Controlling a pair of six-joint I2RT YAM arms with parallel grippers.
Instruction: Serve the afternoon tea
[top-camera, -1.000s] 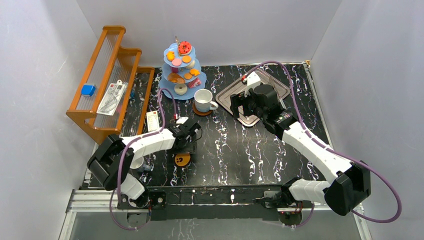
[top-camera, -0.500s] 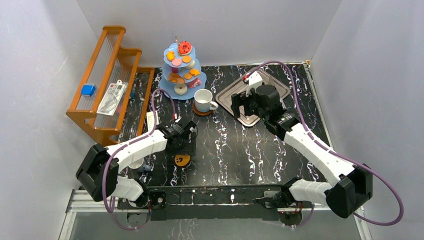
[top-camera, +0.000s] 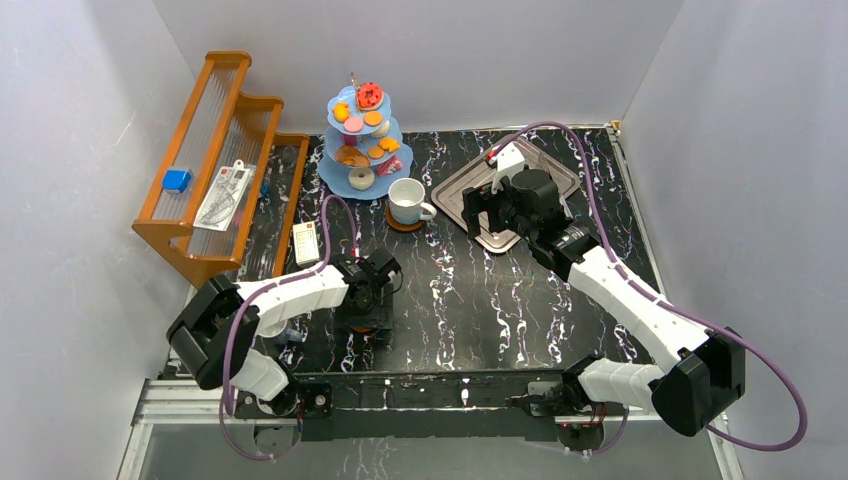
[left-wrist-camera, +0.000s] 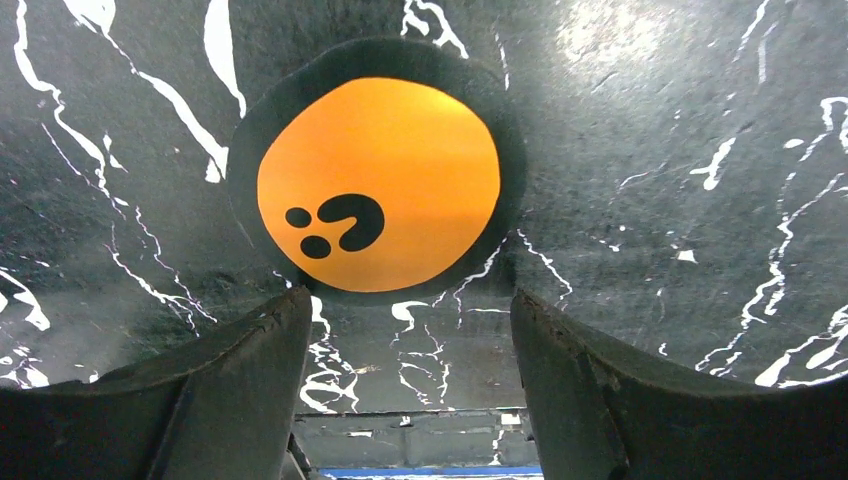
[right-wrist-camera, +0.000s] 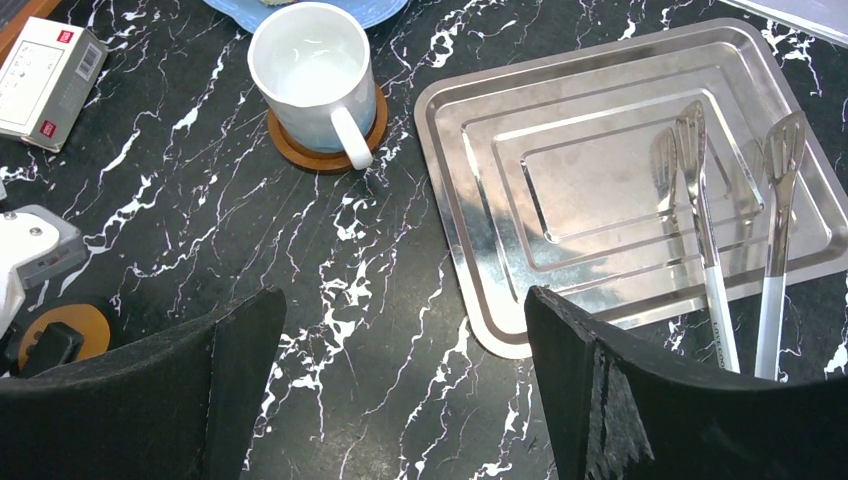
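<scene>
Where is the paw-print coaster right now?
Left wrist view: the coaster lies flat on the table, just ahead of the open left fingers, not between them. That is front-left of the table, nearer the arm bases than the mug.

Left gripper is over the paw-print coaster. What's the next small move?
Probably ease the left gripper forward and down so its open jaws straddle the orange paw-print coaster: it lies flat just ahead of them, not yet between them.

A robot laboratory cell: plain white walls enclose a black marbled table, two arms bolted to its aluminium rail.
</scene>
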